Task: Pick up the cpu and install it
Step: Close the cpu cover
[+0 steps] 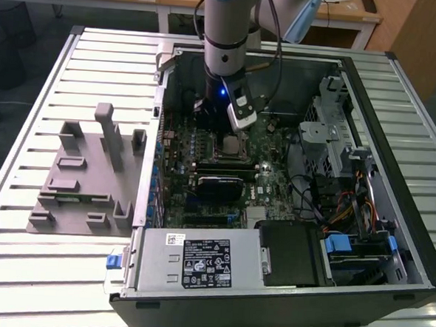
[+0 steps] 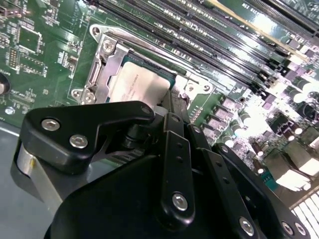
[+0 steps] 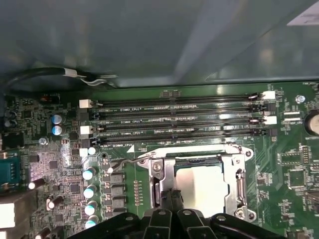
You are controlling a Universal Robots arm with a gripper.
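Observation:
The cpu [image 2: 137,84], a flat silver square with a pale rim, lies flat inside the socket frame [image 2: 106,59] on the green motherboard. It also appears in the first wrist view as cpu [image 3: 199,181] within the metal frame [image 3: 238,179]. My gripper [image 2: 173,102] hangs straight down over the socket, its black fingers drawn together into one narrow bar whose tip [image 3: 171,195] sits at the chip's edge. Nothing shows between the fingers. In the exterior view the gripper [image 1: 233,133] is low inside the open case, just above the cpu [image 1: 230,144].
The open computer case [image 1: 398,130] lies on a slatted metal table [image 1: 28,122]. A grey slotted tray [image 1: 84,177] sits at the exterior view's left. Memory slots [image 3: 174,119] run beside the socket. A power supply [image 1: 197,262] and drive cage [image 1: 331,133] crowd the case.

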